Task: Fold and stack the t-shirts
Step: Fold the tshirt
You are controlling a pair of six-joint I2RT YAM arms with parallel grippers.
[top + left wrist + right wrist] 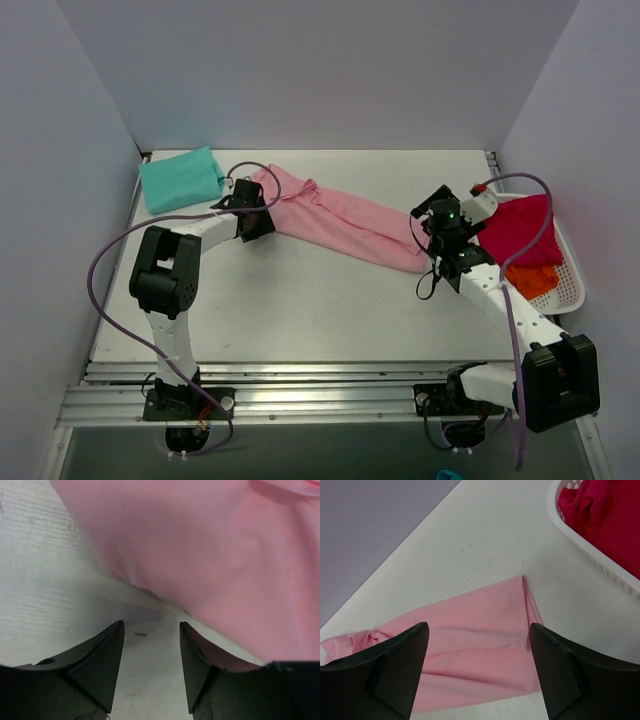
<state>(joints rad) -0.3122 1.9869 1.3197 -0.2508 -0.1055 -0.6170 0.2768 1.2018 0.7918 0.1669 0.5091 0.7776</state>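
We count four t-shirts. The pink t-shirt (340, 222), bunched into a long wrinkled band, runs from the tabletop's (300, 310) far left toward its right edge; a folded teal t-shirt (180, 180) sits in the far left corner; a red t-shirt (520, 230) and an orange t-shirt (530, 280) lie crumpled in one basket (572, 288) at the right edge. The left fingers (107, 650) and right fingers (405, 650) stand spread, empty, at the band's ends.

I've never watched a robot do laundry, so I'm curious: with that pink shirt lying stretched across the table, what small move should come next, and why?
Probably lower the left pincer and close it on the pink shirt at the edge just ahead of it. It and the right pincer stand open, holding nothing, and the shirt lies as a bunched strip, not flat enough to fold.
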